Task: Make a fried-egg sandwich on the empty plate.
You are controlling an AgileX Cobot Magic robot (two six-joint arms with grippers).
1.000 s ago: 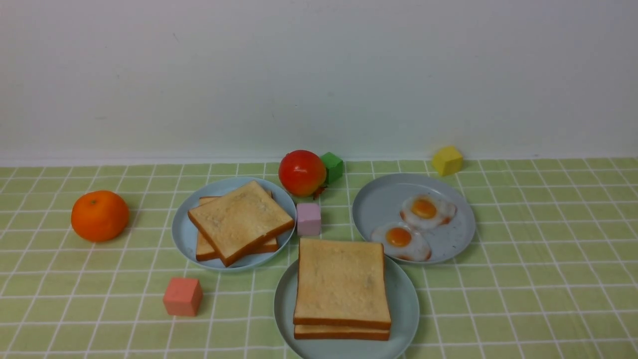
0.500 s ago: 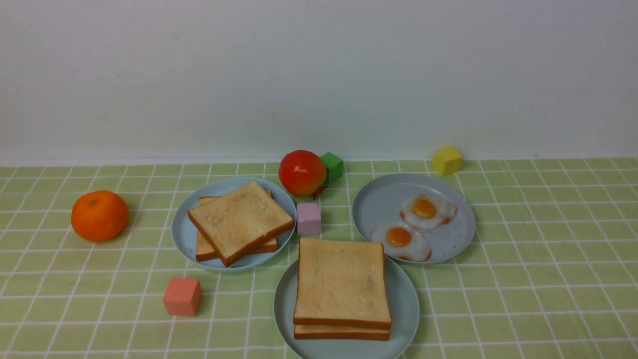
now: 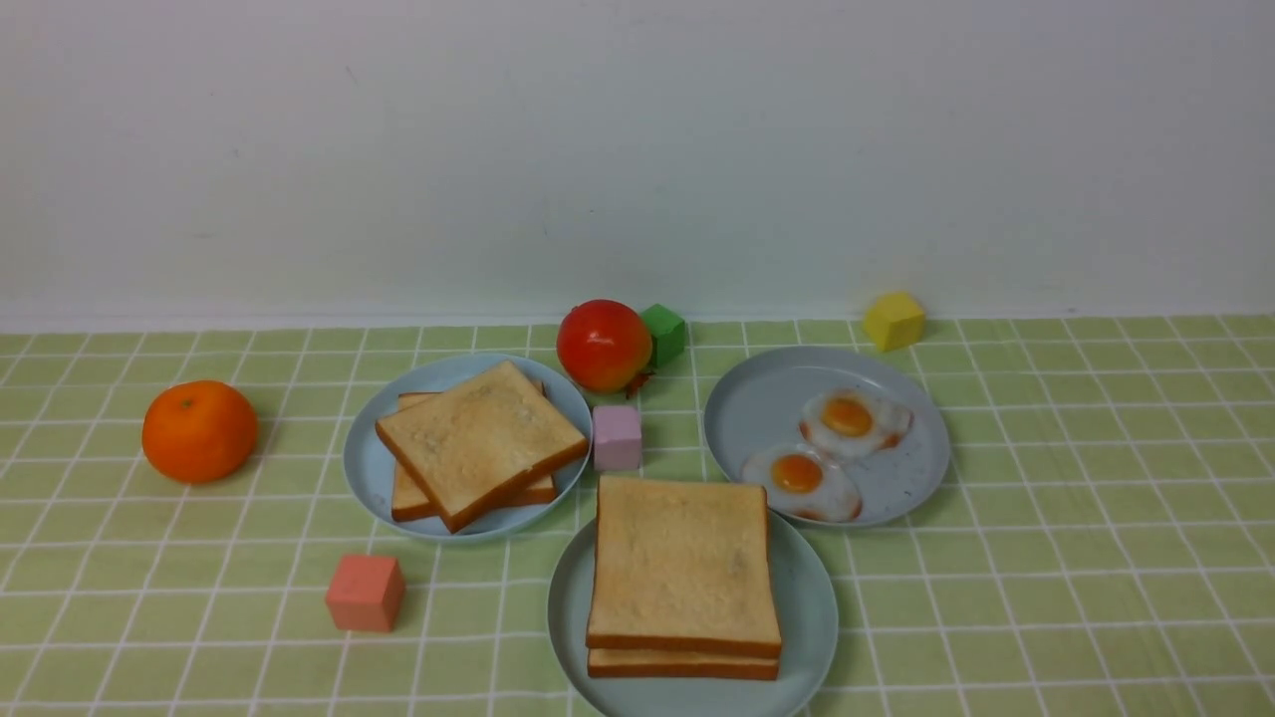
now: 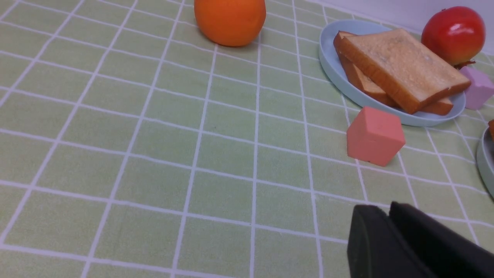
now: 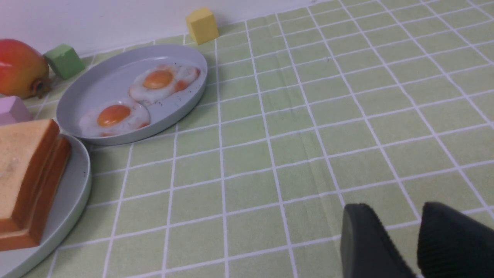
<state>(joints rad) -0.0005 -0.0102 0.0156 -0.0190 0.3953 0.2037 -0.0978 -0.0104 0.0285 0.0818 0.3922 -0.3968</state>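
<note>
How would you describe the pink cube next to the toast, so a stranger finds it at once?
Start at the left plate with two skewed toast slices. Just off its right rim, below the red fruit, stands the pale lilac-pink cube. The other pinkish cube is salmon and sits nearer the camera, left.

Only the fingertips of the robot show. The left gripper (image 4: 389,231) ends in 2 matte black, rounded finger pads (image 4: 370,247) with smooth faces. The right gripper (image 5: 417,239) likewise has 2 black, blunt, rounded pads (image 5: 362,239), and fine ribbed grooves run across the surface of the farther one.
</note>
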